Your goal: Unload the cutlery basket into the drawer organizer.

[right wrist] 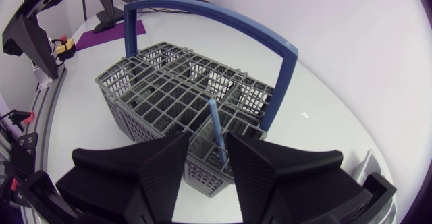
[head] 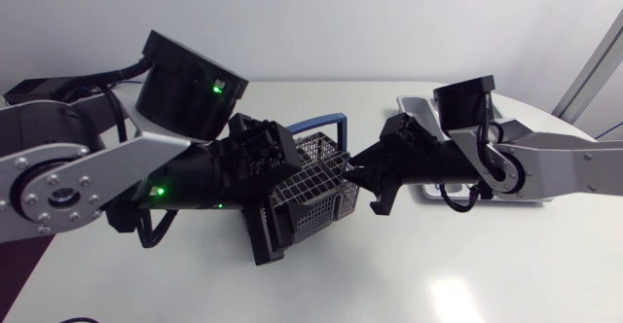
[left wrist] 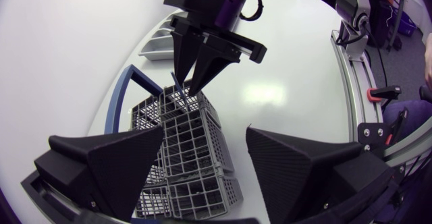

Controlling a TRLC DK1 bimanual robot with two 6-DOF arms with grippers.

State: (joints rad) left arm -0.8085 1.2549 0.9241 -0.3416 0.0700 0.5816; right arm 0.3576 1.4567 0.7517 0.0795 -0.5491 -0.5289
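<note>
From where I stand, the left arm (head: 97,167) comes in low over the white counter (head: 467,274), and from above its bulk hides much of what lies under it. Its own camera shows more: the left claw (left wrist: 202,173) is spread wide, one broad finger on each side of the near end of the grey cutlery basket (left wrist: 185,150), gripping nothing.

The basket sits on the counter between the two arms. Its blue hoop handle (right wrist: 202,15) stands upright over the wire compartments. The overhead view shows only a corner of that handle past the left arm, while the right wrist camera shows the whole arch.

At the basket's far end the right claw (right wrist: 208,136) points down into a corner compartment. It is narrowed to a slim gap around a blue-handled utensil (right wrist: 216,126) that stands upright out of the grid. The overhead camera shows only a small bit of that utensil. The left wrist camera catches only a sliver of blue at the narrowed tips.

Beyond the right claw lies the pale drawer organizer (left wrist: 156,43), with the right arm (head: 555,162) stretched across it. I cannot tell what its compartments hold.
</note>
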